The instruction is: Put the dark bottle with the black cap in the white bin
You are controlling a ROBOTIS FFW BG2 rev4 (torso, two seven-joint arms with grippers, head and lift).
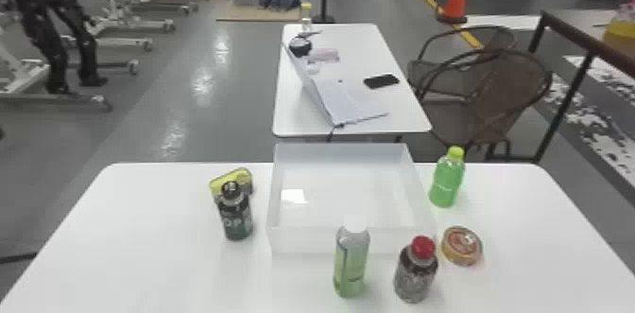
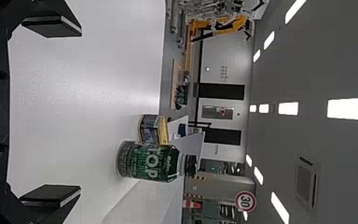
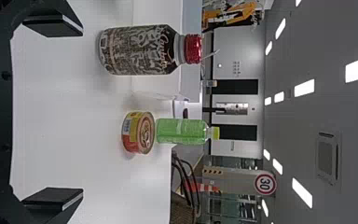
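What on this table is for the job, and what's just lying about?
Job:
- dark green bottle, black cap
- open rectangular white bin

Lying about:
- small yellow and dark container
- pale green bottle, white top
- patterned bottle, red cap
- flat round can
- clear green bottle, lime cap

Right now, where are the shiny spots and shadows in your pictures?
Head view: light streaks shine on the grey floor, and a bright patch glares inside the white bin; left wrist view: ceiling lights glow white, with a soft sheen on the table; right wrist view: a faint shadow by the round tin.
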